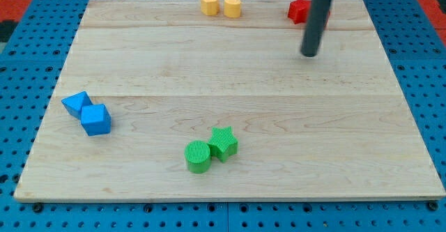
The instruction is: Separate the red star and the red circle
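A red block (pixel 298 10) sits at the view's top right, near the board's top edge; its shape looks like a star, but the rod hides its right part. A bit of red (pixel 327 14) shows just right of the rod; I cannot tell whether it is the red circle. My tip (pixel 309 53) rests on the board just below and slightly right of the red block, apart from it.
Two yellow blocks (pixel 210 3) (pixel 232 5) stand side by side at the top centre. A blue triangle (pixel 75 103) and a blue cube (pixel 95 119) touch at the left. A green cylinder (pixel 198 155) and a green star (pixel 224 142) touch at the bottom centre. The wooden board (pixel 348 155) lies on blue pegboard.
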Available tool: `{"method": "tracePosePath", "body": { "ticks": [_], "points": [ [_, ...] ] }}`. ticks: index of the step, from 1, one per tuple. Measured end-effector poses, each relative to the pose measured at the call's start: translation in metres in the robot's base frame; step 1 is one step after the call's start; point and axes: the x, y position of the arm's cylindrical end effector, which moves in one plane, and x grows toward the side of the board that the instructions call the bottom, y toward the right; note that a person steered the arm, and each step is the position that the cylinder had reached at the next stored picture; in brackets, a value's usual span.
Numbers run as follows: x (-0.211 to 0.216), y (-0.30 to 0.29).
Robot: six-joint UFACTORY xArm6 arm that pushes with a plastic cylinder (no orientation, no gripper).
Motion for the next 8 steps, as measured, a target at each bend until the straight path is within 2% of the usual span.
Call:
{"method": "tracePosePath", "body": {
  "ticks": [1,5,7,8],
  "points": [
    [0.0,0.025],
    [-0.004,0.033],
    [-0.048,0.13],
    [-0.07,0.064]
  ]
}}
